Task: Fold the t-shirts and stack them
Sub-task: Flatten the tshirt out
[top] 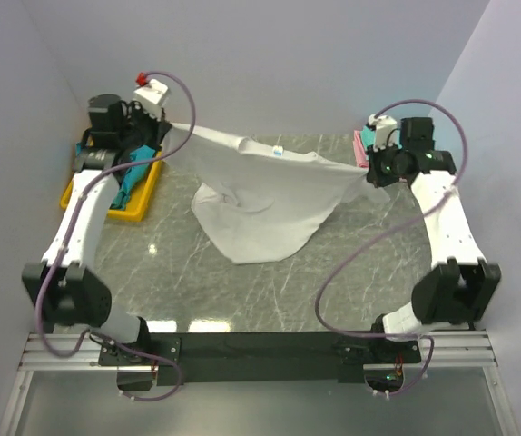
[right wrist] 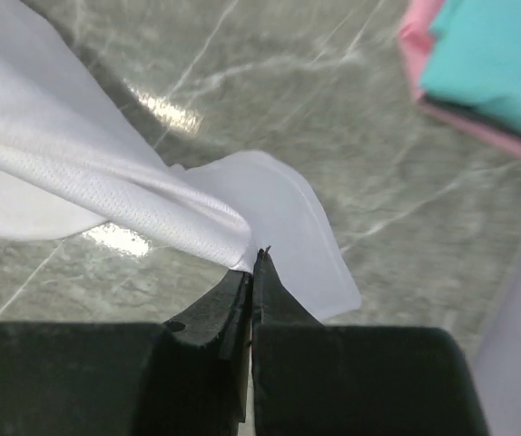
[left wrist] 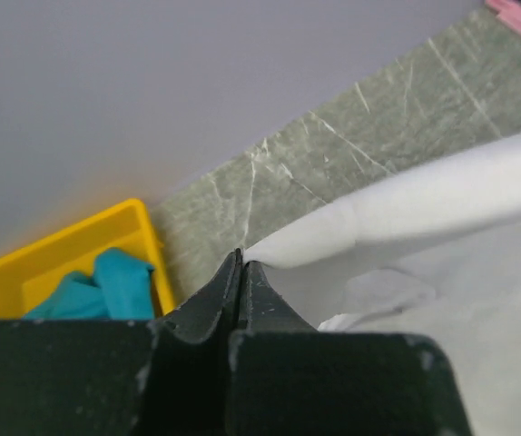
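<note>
A white t-shirt (top: 270,195) hangs stretched across the back of the table between both arms, its lower part resting on the marble. My left gripper (top: 172,134) is shut on its left end; in the left wrist view the closed jaws pinch the white cloth (left wrist: 406,204) at my gripper (left wrist: 241,259). My right gripper (top: 369,173) is shut on the right end; in the right wrist view the cloth (right wrist: 88,182) runs into my gripper (right wrist: 256,259). A teal shirt (top: 138,168) lies in the yellow tray. Folded teal (right wrist: 506,64) and pink (right wrist: 424,54) shirts lie at the back right.
The yellow tray (top: 138,207) sits at the back left edge of the table, also in the left wrist view (left wrist: 24,268). The pink and teal stack (top: 361,145) is by the right wall. Grey walls close in on three sides.
</note>
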Tool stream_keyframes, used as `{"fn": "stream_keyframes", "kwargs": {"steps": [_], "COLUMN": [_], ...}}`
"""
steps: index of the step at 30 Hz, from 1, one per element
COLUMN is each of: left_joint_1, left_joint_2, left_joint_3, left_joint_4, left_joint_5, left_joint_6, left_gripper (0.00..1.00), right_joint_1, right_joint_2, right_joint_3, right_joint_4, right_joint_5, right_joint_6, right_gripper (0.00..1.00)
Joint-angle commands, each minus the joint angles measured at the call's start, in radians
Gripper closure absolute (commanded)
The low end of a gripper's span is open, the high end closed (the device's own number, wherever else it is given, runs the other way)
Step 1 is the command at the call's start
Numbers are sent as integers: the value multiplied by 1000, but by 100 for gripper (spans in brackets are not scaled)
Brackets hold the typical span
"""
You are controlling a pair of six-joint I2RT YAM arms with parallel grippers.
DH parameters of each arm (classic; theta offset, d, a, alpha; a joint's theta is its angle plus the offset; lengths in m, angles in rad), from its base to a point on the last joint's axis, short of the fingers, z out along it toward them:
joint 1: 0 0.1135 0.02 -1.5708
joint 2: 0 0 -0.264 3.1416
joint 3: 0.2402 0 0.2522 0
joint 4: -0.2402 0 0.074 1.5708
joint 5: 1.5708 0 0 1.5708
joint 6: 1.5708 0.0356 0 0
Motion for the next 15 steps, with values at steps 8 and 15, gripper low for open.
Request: {"fn": "stream_keyframes", "kwargs": {"steps": [8, 15], "left_joint_1": [45, 45], "left_joint_2": [-622, -871], "left_joint_3": [-233, -269], "left_joint_4": [-20, -70], "left_joint_5": [76, 41], "left_joint_6": [-68, -148], "left_gripper": [99, 99], "right_joint_1": [-7, -7], "right_joint_2": [-592, -880], "right_joint_3": [-18, -49], "right_joint_4": [6, 90], "right_joint_5": [167, 271], "right_joint_6": [-121, -130], "right_gripper": [100, 100]}}
